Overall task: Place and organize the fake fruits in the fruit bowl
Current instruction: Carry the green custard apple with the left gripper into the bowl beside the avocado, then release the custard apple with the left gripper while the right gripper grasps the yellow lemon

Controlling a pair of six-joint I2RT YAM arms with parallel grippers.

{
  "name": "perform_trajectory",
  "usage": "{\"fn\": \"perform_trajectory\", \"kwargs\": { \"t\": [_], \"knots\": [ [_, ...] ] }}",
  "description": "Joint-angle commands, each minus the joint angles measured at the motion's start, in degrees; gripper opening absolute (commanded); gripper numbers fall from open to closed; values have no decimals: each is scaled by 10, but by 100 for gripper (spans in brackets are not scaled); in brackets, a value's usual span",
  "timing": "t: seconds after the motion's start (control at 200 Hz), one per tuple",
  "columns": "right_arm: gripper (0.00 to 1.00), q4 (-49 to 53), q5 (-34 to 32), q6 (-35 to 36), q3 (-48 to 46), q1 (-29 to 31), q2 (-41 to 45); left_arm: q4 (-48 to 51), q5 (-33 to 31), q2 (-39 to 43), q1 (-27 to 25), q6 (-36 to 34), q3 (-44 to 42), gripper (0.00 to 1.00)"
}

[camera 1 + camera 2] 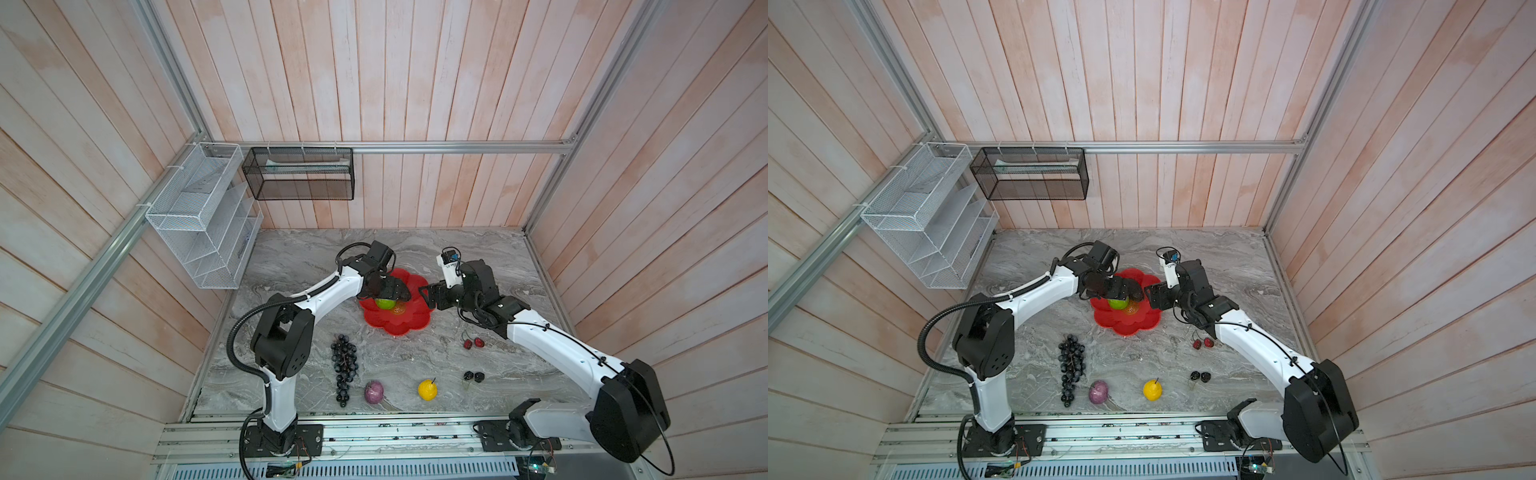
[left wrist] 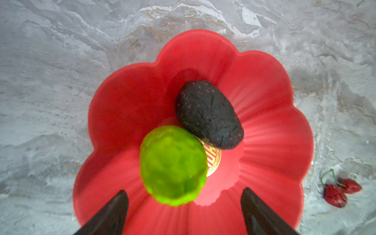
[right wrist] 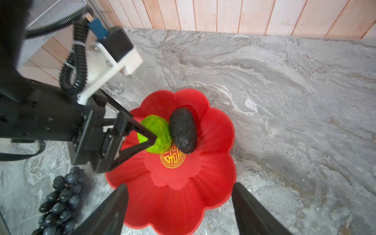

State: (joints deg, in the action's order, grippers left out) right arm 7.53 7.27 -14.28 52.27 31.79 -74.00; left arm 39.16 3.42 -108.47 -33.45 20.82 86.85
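- Left hand [image 2: 184,190] is wide open above the fruit bowl [image 3: 215,126], holding nothing; the bumpy green ball [image 2: 173,164] just ahead of it seems to rest in the bowl, though it is blurred.
- Black oval [image 2: 207,114] touches the ball there.
- Right hand [image 3: 180,184] is open and empty, over the bowl's rim.
- Grape bunch [image 1: 344,365], purple fruit [image 1: 374,392], yellow fruit [image 1: 427,389], red cherries [image 1: 473,343] and black cherries [image 1: 473,376] lie on the surface [image 1: 415,361].

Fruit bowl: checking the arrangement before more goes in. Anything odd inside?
Nothing spilled or damaged. The black avocado and bumpy green ball sit touching, bunched toward one side of the fruit bowl.

Bright diffuse light, slight wrist-view blur
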Motion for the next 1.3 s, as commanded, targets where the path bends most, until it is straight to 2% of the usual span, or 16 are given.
{"fn": "perform_trajectory", "kwargs": {
  "t": [0.0,0.175,0.305,0.43,0.595,0.755,0.87,1.085,1.15,1.295],
  "knots": [
    [80,53,-19,-26,-10,24,27,9,-22,60,-4,13,-45,89],
    [79,149,-50,-86,-38,88,56,-39,-70,175,-20,60,-152,88],
    [79,215,-100,-161,-55,179,84,-96,-78,247,-20,105,-225,88],
    [80,258,-113,-223,-89,245,88,-114,-93,270,-19,120,-237,88],
    [80,246,-75,-252,-133,298,77,-111,-106,270,-10,103,-226,88],
    [78,230,-45,-243,-155,307,48,-112,-104,272,0,98,-232,88],
    [74,203,-48,-227,-162,307,25,-114,-97,271,2,101,-235,88],
    [62,173,-22,-211,-166,308,-30,-104,-96,267,3,98,-228,88],
    [56,169,-22,-207,-166,308,-33,-100,-97,267,4,96,-224,88],
    [48,170,-24,-206,-166,307,-26,-96,-101,268,5,91,-219,88]
  ]
}}
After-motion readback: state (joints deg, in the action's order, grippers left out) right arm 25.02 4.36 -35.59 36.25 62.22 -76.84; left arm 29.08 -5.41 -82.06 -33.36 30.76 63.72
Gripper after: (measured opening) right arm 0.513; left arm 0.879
